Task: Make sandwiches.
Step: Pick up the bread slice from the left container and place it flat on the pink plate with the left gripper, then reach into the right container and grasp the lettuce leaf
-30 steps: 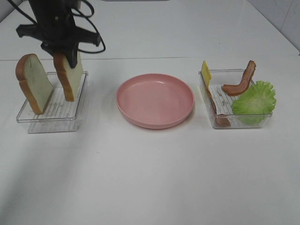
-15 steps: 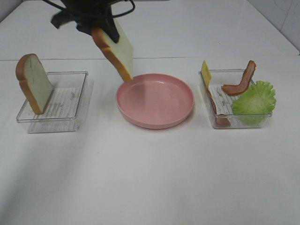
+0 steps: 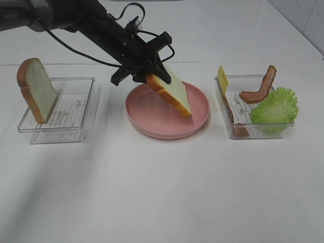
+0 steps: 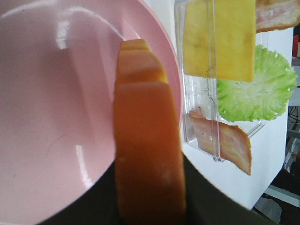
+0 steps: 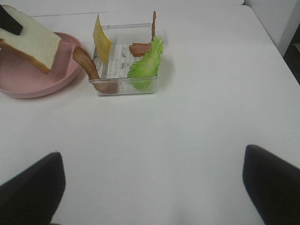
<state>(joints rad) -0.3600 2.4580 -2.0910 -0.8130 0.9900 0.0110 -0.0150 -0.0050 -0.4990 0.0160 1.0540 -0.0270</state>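
A white table [image 3: 162, 192] fills the scene. The dark left arm [image 3: 76, 20] reaches in from the far left across to the middle. In the middle sits a pink plate [image 3: 152, 121], with a clear tray on each side of it: the left tray [image 3: 71, 109] and the right tray [image 3: 237, 107]. The left gripper [image 3: 146, 75] is clamped tight on the upper end of a bread slice [image 3: 174, 96]. The slice hangs tilted above the plate, its low corner down over the plate's right half; I cannot tell whether that corner touches. A second slice [image 3: 38, 91] stands on edge, leaning, at the left end of the left tray. In the right tray a green lettuce [image 3: 276, 109] leaf stands at the near right, a bacon [image 3: 260, 87] strip is propped over the far wall, a second strip [image 3: 234, 120] slumps along the left wall, and a yellow cheese [image 3: 222, 80] square leans at the far left corner. The right gripper [image 5: 152, 187] hangs over bare table, its fingers [image 5: 33, 187] spread wide with nothing between them
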